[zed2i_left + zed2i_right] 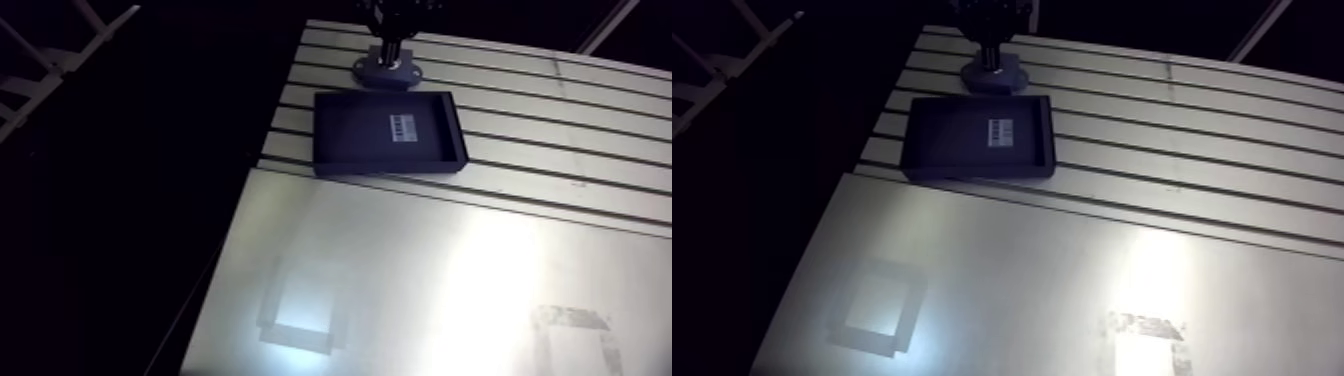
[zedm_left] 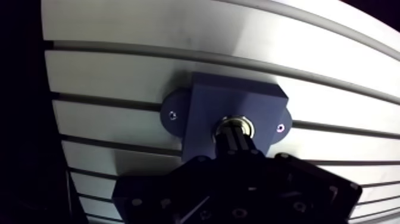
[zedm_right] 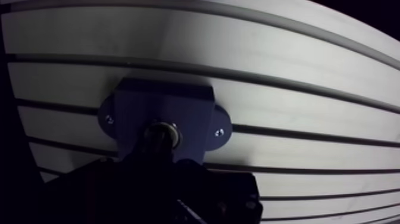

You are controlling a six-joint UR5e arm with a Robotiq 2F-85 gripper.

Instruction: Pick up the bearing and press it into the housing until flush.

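The dark blue housing (image 2: 205, 107), a block with two screwed side flanges, sits on the slotted table (image 2: 119, 71) at the far end in the arm view (image 1: 385, 72). The shiny bearing (image 2: 235, 124) shows as a metal ring at the housing's central bore. My gripper (image 2: 233, 136) comes straight down on it. Its dark fingers (image 2: 229, 146) are drawn close together, with their tips at the middle of the ring. How deep the bearing sits in the bore is hidden by the fingers.
A shallow dark tray (image 1: 345, 135) with a white label (image 1: 403, 126) lies just in front of the housing. A smooth metal sheet (image 1: 420, 270) covers the table's near part, with taped square outlines (image 1: 298, 322). The table's left edge (image 1: 255, 160) drops into darkness.
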